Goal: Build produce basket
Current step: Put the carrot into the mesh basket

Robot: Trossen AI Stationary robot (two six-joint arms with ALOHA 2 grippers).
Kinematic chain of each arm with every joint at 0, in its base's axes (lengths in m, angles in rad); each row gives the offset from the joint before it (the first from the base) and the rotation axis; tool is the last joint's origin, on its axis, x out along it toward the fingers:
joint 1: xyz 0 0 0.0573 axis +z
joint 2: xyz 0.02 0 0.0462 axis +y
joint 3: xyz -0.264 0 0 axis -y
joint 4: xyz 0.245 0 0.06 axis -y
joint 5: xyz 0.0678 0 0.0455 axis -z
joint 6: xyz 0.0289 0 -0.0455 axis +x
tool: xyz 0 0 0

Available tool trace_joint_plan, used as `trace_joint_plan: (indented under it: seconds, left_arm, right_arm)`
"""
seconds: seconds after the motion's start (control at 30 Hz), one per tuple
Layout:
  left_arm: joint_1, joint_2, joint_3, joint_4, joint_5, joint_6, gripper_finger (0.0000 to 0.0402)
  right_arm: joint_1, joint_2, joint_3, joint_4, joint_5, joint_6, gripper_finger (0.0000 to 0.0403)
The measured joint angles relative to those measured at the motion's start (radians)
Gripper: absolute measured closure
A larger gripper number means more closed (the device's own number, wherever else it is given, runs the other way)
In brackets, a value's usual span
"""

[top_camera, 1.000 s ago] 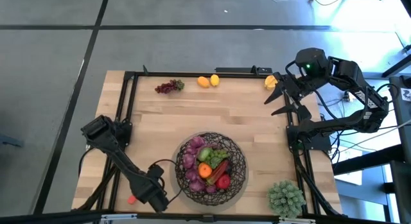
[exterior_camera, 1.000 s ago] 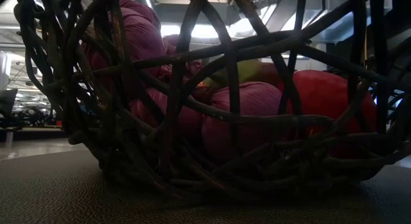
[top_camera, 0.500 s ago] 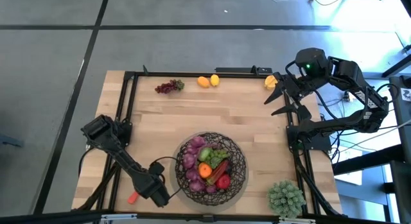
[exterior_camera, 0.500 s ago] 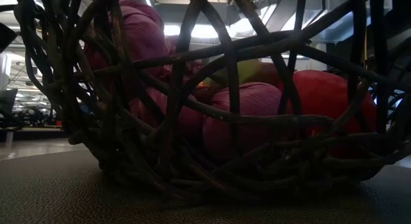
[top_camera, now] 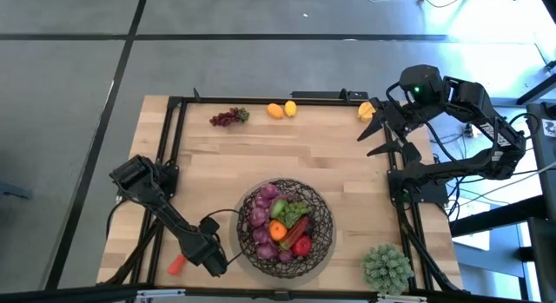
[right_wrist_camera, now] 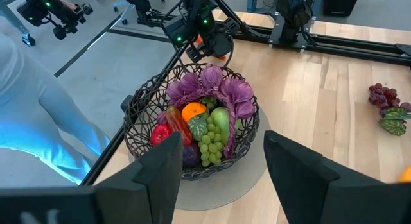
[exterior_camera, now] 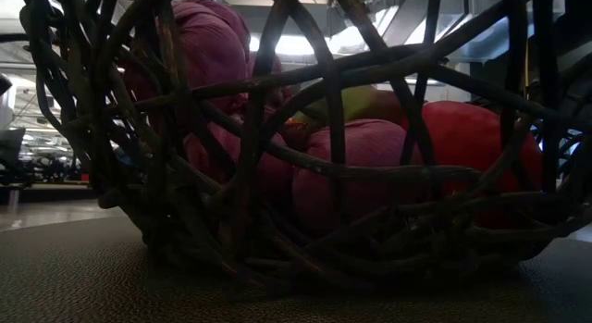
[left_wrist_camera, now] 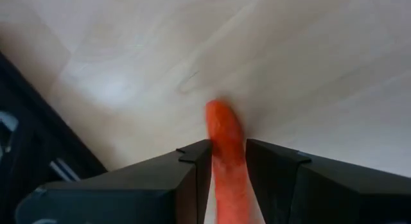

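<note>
Left gripper (top_camera: 185, 260), low at the table's (top_camera: 347, 155) front-left corner beside the basket (top_camera: 323, 235), has the carrot (left_wrist_camera: 226, 153) between its part-open fingers, still lying on the table. Right gripper (top_camera: 375, 134) hangs spread.

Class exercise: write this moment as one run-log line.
left gripper: part open around carrot, beside basket | right gripper: open, waiting at far right edge | loose: grapes, lemon, orange-coloured fruit

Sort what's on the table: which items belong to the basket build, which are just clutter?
Part of the job:
- basket, already holding grapes, an orange, red pieces
- carrot between the left gripper fingers
- purple grape bunch
- lemon and orange-coloured fruit
- yellow piece by the open right gripper

Lying about:
- spiky green plant
</note>
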Motion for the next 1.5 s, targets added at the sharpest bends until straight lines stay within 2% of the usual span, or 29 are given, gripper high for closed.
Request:
trace_joint_plan:
  seconds: [0.27,0.43,0.53,0.67,0.8,1.0,1.27,1.5]
  left_arm:
    - [0.0,-0.007,-0.042,0.115,0.008,0.004,0.0315]
    - [0.003,-0.006,-0.044,0.128,0.006,0.08,0.0317]
    - [0.007,-0.004,-0.045,0.128,0.015,0.121,0.0336]
    - [0.012,-0.004,-0.045,0.131,0.032,0.153,0.0388]
    - [0.024,-0.009,-0.047,0.131,0.056,0.159,0.0395]
    - [0.024,-0.081,-0.041,0.118,0.058,0.135,0.0399]
    - [0.006,-0.194,0.016,-0.054,0.059,0.076,0.04]
    - [0.014,-0.238,0.138,-0.279,0.052,0.078,0.0401]
  right_arm:
    - [0.0,0.0,0.0,0.002,0.0,0.025,0.0192]
    - [0.0,0.0,0.0,0.003,0.0,0.025,0.0192]
    - [0.0,0.0,0.0,0.01,0.0,0.025,0.0192]
    - [0.0,0.0,0.0,0.01,0.0,0.025,0.0192]
    - [0.0,0.0,0.0,0.01,0.0,0.025,0.0192]
    - [0.0,0.0,0.0,0.01,0.001,0.025,0.0192]
    - [0.0,0.0,0.0,0.009,0.001,0.024,0.0192]
    - [0.0,0.0,0.0,0.008,0.001,0.024,0.0192]
